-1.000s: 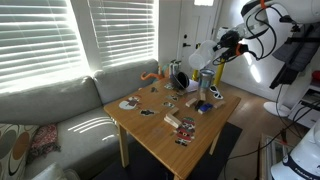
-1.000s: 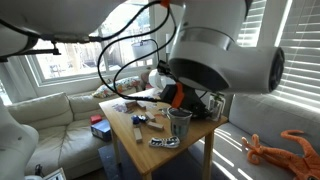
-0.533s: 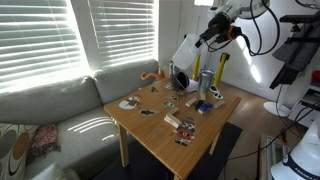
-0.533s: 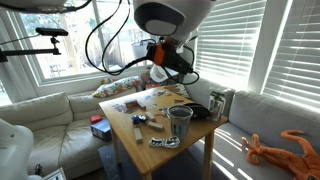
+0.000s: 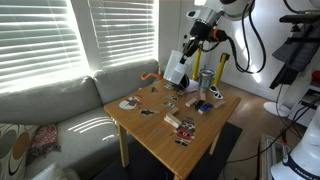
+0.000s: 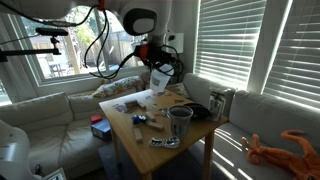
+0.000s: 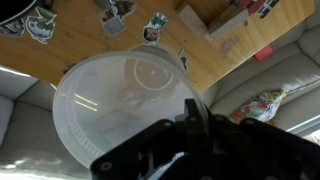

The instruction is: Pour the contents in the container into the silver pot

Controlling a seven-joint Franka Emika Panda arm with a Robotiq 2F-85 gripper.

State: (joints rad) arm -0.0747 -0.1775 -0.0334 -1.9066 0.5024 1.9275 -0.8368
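Two fingers (image 7: 195, 135) closed on container (image 7: 125, 100), dark finger pressed against cup wall at lower right in wrist view. Gripper (image 5: 189, 48) slants down from arm in an exterior view; container hangs in air over far part of desk (image 5: 160, 135), apart from surface. Long axis tilted well off upright, leaning along gripper line. Wrist view sees cup almost end-on: small circle inside large circle; cannot tell which end faces camera. Small items (image 7: 155, 28) lie flat on desk beyond translucent wall.
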